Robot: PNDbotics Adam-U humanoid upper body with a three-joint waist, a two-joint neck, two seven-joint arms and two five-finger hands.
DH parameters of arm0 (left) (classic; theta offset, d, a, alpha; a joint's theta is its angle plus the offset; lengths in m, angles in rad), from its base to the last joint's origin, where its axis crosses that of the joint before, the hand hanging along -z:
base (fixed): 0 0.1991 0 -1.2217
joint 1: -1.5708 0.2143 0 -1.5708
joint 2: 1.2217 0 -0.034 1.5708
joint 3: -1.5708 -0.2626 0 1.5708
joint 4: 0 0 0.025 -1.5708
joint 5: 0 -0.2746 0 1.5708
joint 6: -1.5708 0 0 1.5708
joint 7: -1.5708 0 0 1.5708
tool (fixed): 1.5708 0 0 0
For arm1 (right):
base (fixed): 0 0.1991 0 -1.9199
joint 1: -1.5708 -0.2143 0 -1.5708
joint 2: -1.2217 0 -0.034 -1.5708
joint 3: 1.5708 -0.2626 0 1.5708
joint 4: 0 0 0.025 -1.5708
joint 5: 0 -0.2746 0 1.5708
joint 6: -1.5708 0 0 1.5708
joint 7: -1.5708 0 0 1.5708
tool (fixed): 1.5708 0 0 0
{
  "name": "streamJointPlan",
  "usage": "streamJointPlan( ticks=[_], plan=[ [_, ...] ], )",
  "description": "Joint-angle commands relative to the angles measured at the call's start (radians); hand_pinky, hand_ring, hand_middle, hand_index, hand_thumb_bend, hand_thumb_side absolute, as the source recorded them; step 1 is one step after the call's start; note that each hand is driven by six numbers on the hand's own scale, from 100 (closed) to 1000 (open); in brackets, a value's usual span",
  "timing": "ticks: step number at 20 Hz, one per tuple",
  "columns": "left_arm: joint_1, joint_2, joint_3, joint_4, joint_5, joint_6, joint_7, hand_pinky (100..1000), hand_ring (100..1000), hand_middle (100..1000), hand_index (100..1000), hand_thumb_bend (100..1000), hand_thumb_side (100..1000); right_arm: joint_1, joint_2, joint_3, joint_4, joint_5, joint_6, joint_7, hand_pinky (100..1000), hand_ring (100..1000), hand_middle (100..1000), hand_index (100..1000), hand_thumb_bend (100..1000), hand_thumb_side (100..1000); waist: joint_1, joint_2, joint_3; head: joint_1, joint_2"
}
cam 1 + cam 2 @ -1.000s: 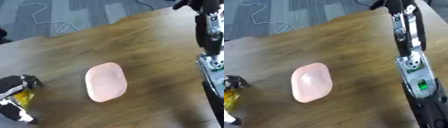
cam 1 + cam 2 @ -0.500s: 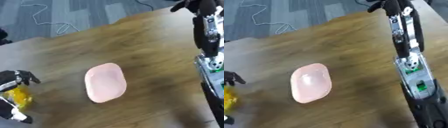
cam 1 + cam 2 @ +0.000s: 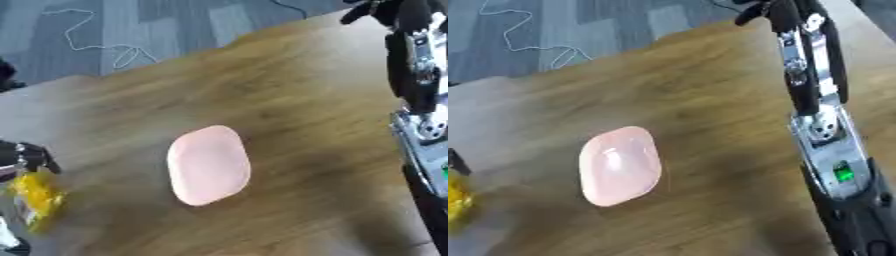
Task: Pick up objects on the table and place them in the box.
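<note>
A pale pink oval object (image 3: 208,165) lies flat in the middle of the wooden table (image 3: 297,90), with neither hand touching it. At the lower left edge my left hand (image 3: 24,154) shows a white-and-black thumb tip and dark curled fingers, closed on a yellow packet (image 3: 37,197) that hangs below them. The rest of that hand is cut off by the edge. My right arm (image 3: 815,100) runs up the right side, and my right hand (image 3: 761,7) sits at the top right over the table's far corner, fingers relaxed and holding nothing. No box is in view.
Beyond the table's far edge is grey carpet with a thin white cable (image 3: 96,40) lying on it. My right forearm, with a small green light (image 3: 843,174), covers the table's right side.
My left hand with the yellow packet has risen, and less of it shows. The pink object and my right arm stay put.
</note>
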Motion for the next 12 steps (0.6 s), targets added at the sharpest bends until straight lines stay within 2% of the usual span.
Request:
streamJointPlan(
  ticks=[1, 12],
  plan=[
    [-0.018, 0.062, -0.006, -0.013, -0.044, -0.050, 0.009, 698, 733, 756, 831, 1000, 356, -0.002, -0.024, -0.004, -0.008, 0.000, -0.002, -0.001, 553, 687, 741, 819, 100, 921, 0.000, -0.014, -0.002, 0.011, 0.004],
    [-0.025, 0.058, -0.004, -0.035, -0.226, -0.128, 0.087, 708, 732, 751, 824, 1000, 359, -0.005, -0.027, -0.005, -0.008, 0.001, -0.003, 0.000, 553, 687, 740, 817, 100, 924, -0.001, -0.002, -0.013, 0.016, 0.016]
  ],
)
